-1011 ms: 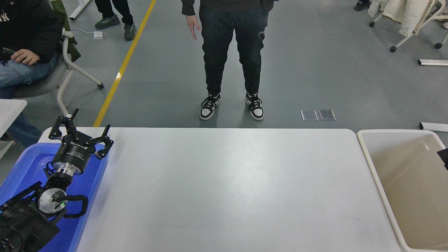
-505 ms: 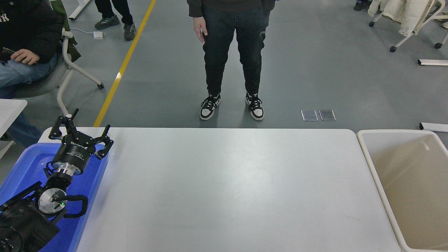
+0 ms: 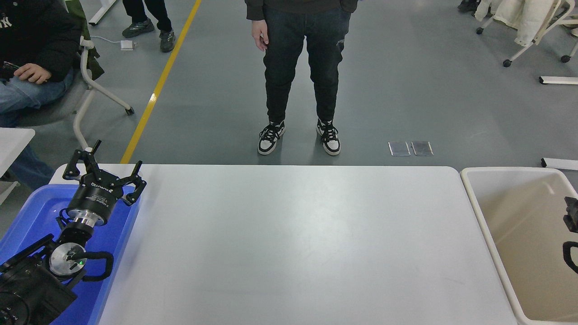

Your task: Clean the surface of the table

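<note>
Tabletop first, head view (the only view): the table surface [image 3: 289, 243] fills the frame centre, white and matte, w/ nothing lying on it that I can make out, just faint sheen and a few hairline marks.

At 9 o'clock of the table sits the blue bin [image 3: 27, 216], its rim tucked against the table's left edge. The beige bin [image 3: 469, 198] mirrors it at 3 o'clock. Judging by that layout, bins flank the top so stuff cleared off either side drops straight in w/o a long carry.

Left gripper [image 3: 103, 170] hangs over the blue bin's far end, approx 10 o'clock of the table centre, fingers spread wide and holding nothing. Looks parked there to keep the arm off the work area.

Right gripper [image 3: 571, 216] only pokes in at the frame's right edge, 3 o'clock, above the beige bin's interior. Too little of it shows, so can't tell if its pincer is spread or pressed together, nor whether it carries anything.

At 12 o'clock a person [image 3: 300, 72] stands on the grey floor beyond the far edge, apart from the table, hands down. Another person [image 3: 31, 58] sits at approx 10–11 o'clock.

Judgement: w/ the top bare, task looks done or nearly so.
</note>
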